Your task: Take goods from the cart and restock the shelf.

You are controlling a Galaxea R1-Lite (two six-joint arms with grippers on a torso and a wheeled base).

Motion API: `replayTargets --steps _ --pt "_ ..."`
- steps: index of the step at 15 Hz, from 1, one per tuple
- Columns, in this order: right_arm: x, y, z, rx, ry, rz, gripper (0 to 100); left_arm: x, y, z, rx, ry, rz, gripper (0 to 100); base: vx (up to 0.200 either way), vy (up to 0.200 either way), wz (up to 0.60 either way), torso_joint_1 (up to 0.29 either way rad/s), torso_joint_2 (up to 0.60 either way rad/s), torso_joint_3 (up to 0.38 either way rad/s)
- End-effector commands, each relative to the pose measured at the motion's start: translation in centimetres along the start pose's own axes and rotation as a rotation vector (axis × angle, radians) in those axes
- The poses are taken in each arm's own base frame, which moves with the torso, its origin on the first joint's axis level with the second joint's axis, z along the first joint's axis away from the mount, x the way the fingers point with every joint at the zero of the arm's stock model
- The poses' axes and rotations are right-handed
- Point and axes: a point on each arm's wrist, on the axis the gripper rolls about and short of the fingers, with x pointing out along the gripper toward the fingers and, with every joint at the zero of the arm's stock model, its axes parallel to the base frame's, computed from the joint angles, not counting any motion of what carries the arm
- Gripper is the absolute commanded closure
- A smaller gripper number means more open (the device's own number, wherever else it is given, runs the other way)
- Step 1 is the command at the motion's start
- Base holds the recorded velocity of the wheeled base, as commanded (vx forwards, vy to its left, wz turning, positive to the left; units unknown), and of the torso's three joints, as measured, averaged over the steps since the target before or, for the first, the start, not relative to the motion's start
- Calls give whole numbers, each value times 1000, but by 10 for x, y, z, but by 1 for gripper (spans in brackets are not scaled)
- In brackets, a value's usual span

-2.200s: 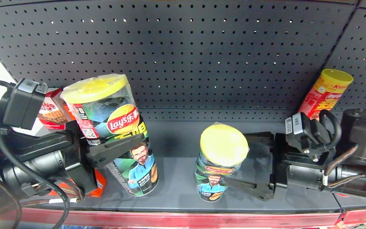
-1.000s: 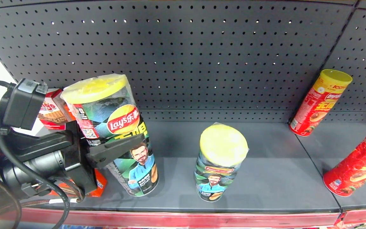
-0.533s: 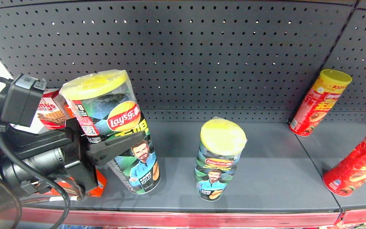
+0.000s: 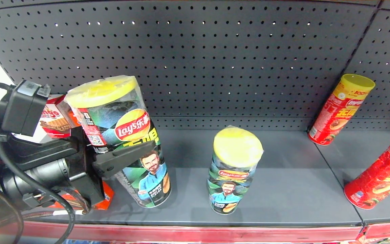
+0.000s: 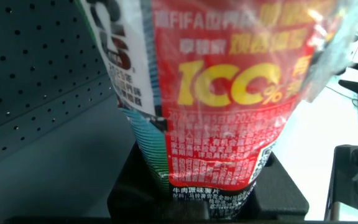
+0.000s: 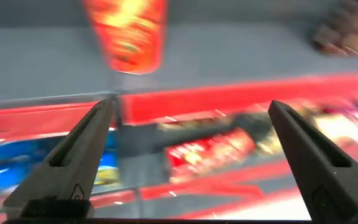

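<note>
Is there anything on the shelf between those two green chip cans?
No. In the head view, only bare grey shelf lies between the left green can and the middle green can.

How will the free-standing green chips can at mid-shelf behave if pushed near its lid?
Tall on a narrow base, the green chips can would probably tip rather than slide. Once down, its round body would likely roll along the shelf.
</note>
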Motion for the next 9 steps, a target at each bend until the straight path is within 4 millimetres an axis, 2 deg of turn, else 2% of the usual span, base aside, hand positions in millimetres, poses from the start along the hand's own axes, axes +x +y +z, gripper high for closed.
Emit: replayTargets --steps 1,3,9 --pt "-3 1 -1 6 -39 52 0 1 -1 -1 -3 3 -8 100 0 0 0 0 0 0" --pt "-3 4 -7 -5 16 182 0 1 -3 -2 -3 5 -12 100 0 0 0 0 0 0" --pt "-3 2 -8 59 25 123 0 1 -6 -7 -8 29 -27 100 0 0 0 0 0 0"
